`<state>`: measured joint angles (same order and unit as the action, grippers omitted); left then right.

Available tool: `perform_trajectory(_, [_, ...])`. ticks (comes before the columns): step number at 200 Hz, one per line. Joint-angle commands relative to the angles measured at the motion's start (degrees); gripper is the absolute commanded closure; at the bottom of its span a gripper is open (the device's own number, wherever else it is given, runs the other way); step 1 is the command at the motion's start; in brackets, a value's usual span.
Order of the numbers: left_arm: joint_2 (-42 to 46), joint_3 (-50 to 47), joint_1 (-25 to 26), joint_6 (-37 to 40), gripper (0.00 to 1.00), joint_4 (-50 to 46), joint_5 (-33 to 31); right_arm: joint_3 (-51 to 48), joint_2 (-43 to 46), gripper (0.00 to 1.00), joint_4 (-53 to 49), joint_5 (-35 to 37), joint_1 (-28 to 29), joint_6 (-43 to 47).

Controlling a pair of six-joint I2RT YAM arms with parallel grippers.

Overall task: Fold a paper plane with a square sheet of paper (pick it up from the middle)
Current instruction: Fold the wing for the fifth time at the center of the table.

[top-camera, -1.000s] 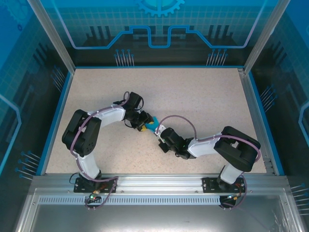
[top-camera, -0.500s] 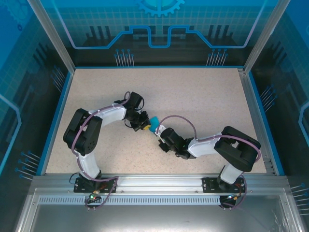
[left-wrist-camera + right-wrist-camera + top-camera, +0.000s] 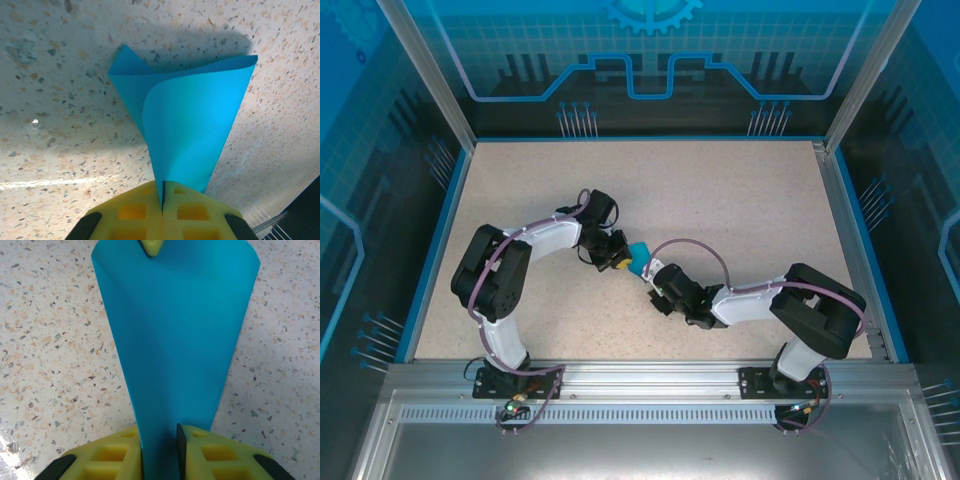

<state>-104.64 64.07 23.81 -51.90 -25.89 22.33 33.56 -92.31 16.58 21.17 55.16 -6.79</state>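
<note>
A: What carries it all?
B: The speckled table (image 3: 740,200). The left arm (image 3: 545,238) and the right arm (image 3: 750,300) both bend in from the near edge, and their tips almost meet at its middle
A: And the paper plane?
B: The cyan paper plane (image 3: 190,130) sits there, between the two tips
A: The grips?
B: The left gripper (image 3: 162,200) is pinched tight on its narrow point. The right gripper (image 3: 159,440) has its pads a little apart, with the paper running through the gap
</note>
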Motion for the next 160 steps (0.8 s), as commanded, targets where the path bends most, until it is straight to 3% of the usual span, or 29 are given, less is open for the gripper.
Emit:
perform_trajectory(1, [-1.14,1.65,0.10,1.79,1.00,-2.14,0.39,0.10,1.43,0.76,-0.42,0.05,0.81,1.15])
perform_trajectory(93, [-1.00,2.23,0.11,2.33,1.00,-2.85,0.60,3.09,-0.98,0.76,-0.76,0.01,0.66,2.61])
perform_trajectory(160, [-0.79,2.70,0.02,2.70,1.00,-3.63,0.24,3.07,-1.44,0.89,-0.76,-0.10,0.65,2.22])
